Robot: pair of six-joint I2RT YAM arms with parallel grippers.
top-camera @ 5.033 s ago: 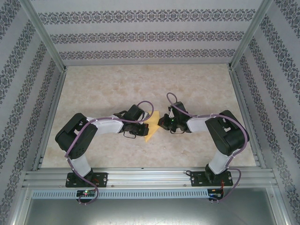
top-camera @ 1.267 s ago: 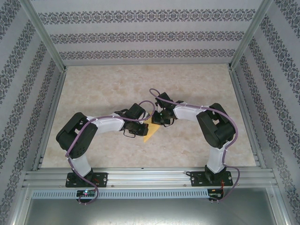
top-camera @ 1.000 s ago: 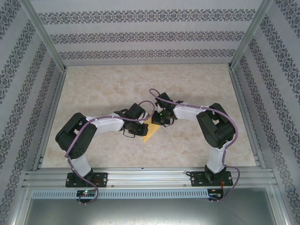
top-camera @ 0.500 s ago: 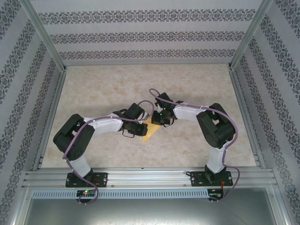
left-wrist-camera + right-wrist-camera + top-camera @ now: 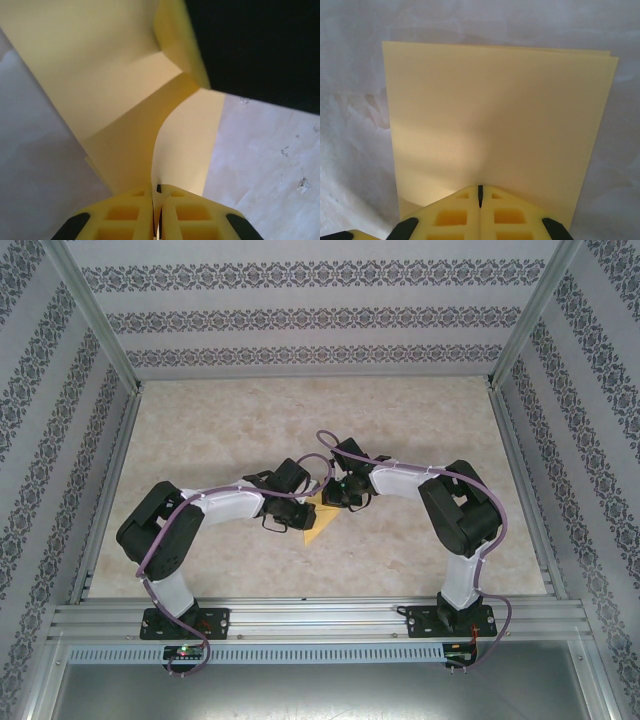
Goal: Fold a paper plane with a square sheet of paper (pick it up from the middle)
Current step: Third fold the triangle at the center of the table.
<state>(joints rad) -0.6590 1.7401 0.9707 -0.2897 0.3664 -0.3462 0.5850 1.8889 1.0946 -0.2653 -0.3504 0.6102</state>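
Observation:
The square sheet of paper (image 5: 318, 523), yellow and folded into layers, lies mid-table between both arms, a pointed end toward the near edge. My left gripper (image 5: 304, 508) is at its left side. In the left wrist view a raised, curling flap of the paper (image 5: 180, 135) runs into the narrow slit between the left gripper's (image 5: 159, 189) yellow fingers. My right gripper (image 5: 336, 497) comes in from the right. Its jaws (image 5: 480, 187) are shut, with the thin paper pinched between them.
Marbled beige tabletop (image 5: 230, 430) inside a metal frame with patterned walls. The right gripper's black body (image 5: 260, 45) looms close over the paper in the left wrist view. Open table lies behind and to both sides of the arms.
Since five seconds ago the right gripper has moved left onto the paper. Over the last second both grippers stay put; the left arm's elbow shifts slightly.

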